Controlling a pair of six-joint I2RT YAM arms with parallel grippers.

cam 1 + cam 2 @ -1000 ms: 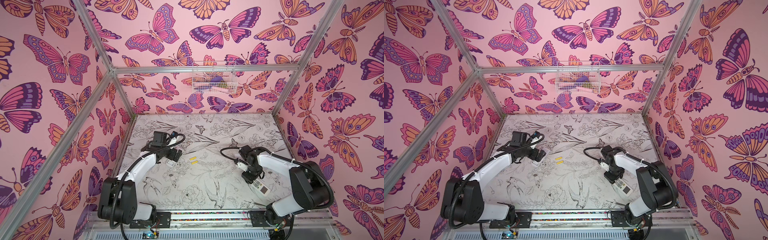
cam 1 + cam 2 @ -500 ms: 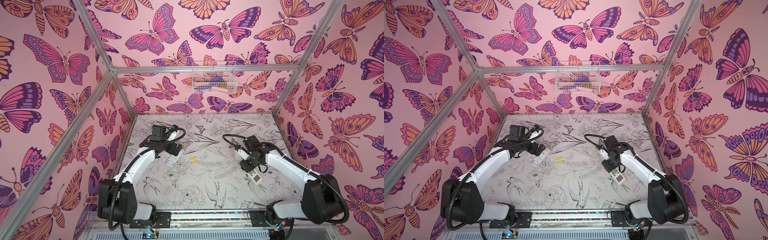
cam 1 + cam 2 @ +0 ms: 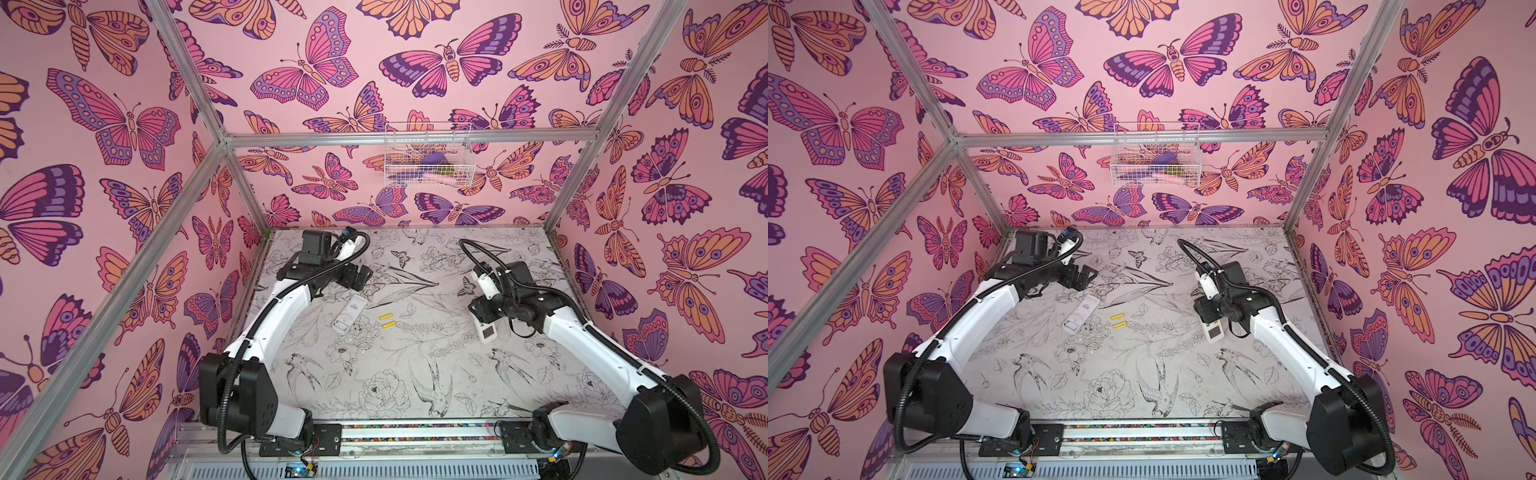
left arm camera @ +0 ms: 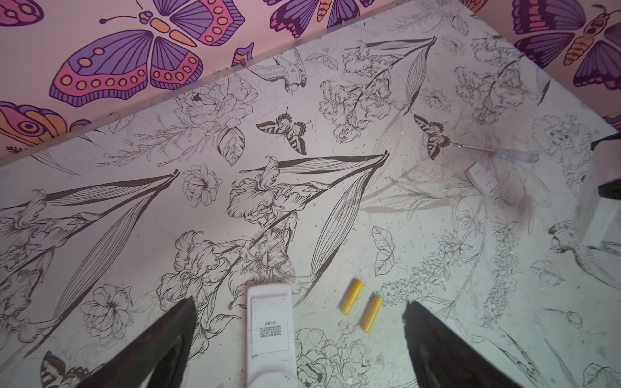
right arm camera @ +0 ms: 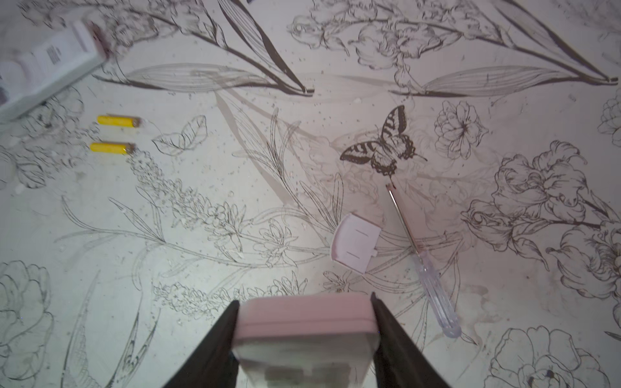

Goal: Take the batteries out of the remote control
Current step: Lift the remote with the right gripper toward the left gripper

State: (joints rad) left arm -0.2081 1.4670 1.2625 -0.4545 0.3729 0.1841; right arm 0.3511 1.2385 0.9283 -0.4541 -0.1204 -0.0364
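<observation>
To the left, the left fingers (image 4: pixel 161 346) hang spread wide over a white remote (image 3: pixel 349 314) lying flat on the worktop (image 3: pixel 415 374). Just right of it, two yellow batteries (image 4: pixel 355 297) lie side by side on the worktop, clear of both remotes. Farther right are a small white cover (image 5: pixel 356 247) and a clear-handled screwdriver (image 5: pixel 420 258), and the right fingers (image 5: pixel 215 346) are clamped on one end of a second remote (image 3: pixel 487 331).

You've got 2 bright-yellow batteries (image 4: pixel 353 297). Flat remote (image 4: pixel 268 336): white w/ black-print label. Held remote (image 5: pixel 302 322): white w/ grey screen. Table (image 3: pixel 415 374): pale, black line-art flowers & birds. Walls (image 3: pixel 104 124): pink w/ purple/orange butterflies. Screwdriver (image 5: pixel 433 285) handle clear.
</observation>
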